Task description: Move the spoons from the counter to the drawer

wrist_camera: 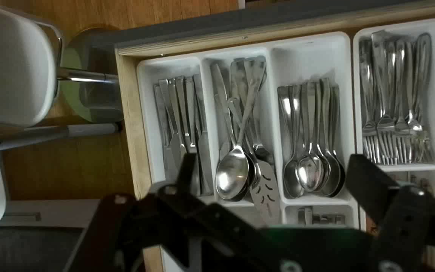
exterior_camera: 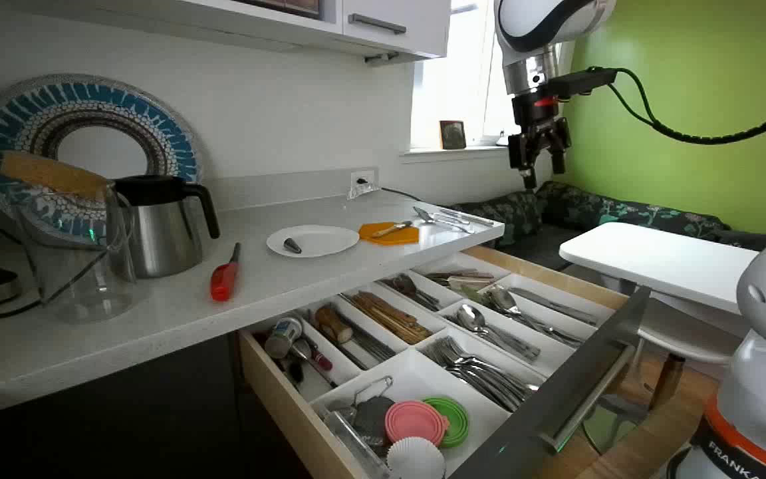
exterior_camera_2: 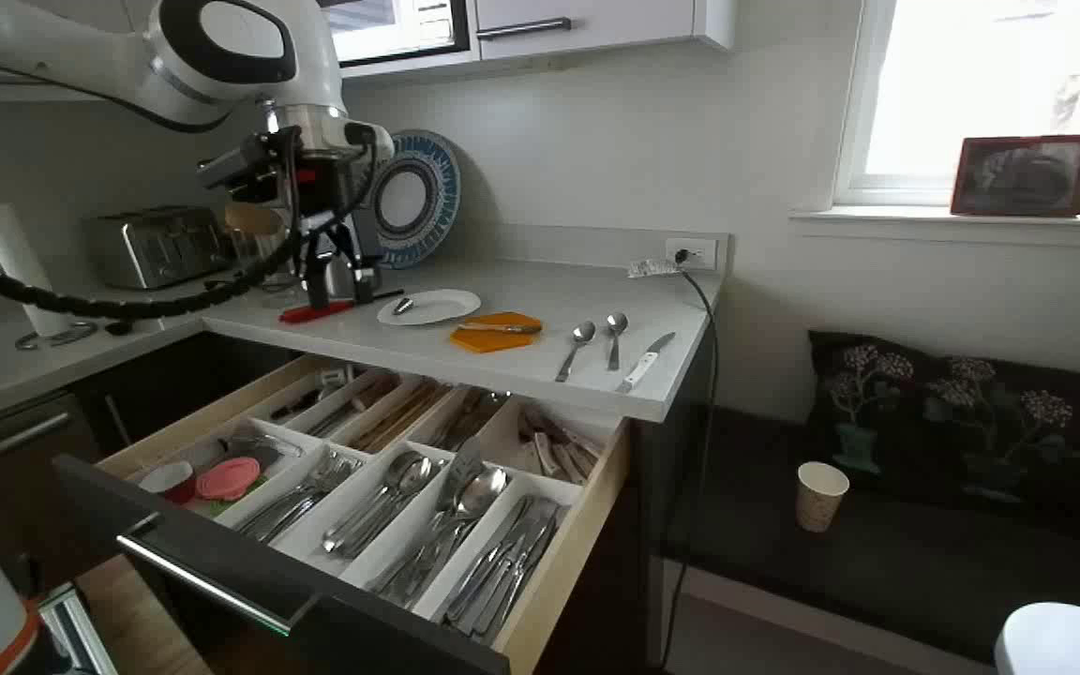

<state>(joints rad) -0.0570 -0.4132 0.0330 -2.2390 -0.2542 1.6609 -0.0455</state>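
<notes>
Two small silver spoons lie on the white counter (exterior_camera_2: 587, 281) near its far end, one spoon (exterior_camera_2: 575, 351) beside the other spoon (exterior_camera_2: 614, 342). In an exterior view the cutlery (exterior_camera: 437, 218) there overlaps and single spoons are hard to tell apart. The drawer (exterior_camera: 303, 419) stands open below the counter; its wooden side also shows in the wrist view (wrist_camera: 128, 113). One compartment holds several spoons (wrist_camera: 310, 170). My gripper (exterior_camera: 544, 171) hangs in the air with its fingers pointing down. It is open and empty, and in the wrist view (wrist_camera: 272, 166) the drawer compartments show between and beyond its fingers.
A white-handled knife (exterior_camera_2: 645, 363) lies beside the spoons. An orange mat (exterior_camera_2: 497, 337) with a knife, a white plate (exterior_camera_2: 442, 305) and a red-handled utensil (exterior_camera: 225, 279) are on the counter. A wall cabinet (exterior_camera: 396, 40) hangs above. A white table (exterior_camera: 655, 256) stands beyond the drawer.
</notes>
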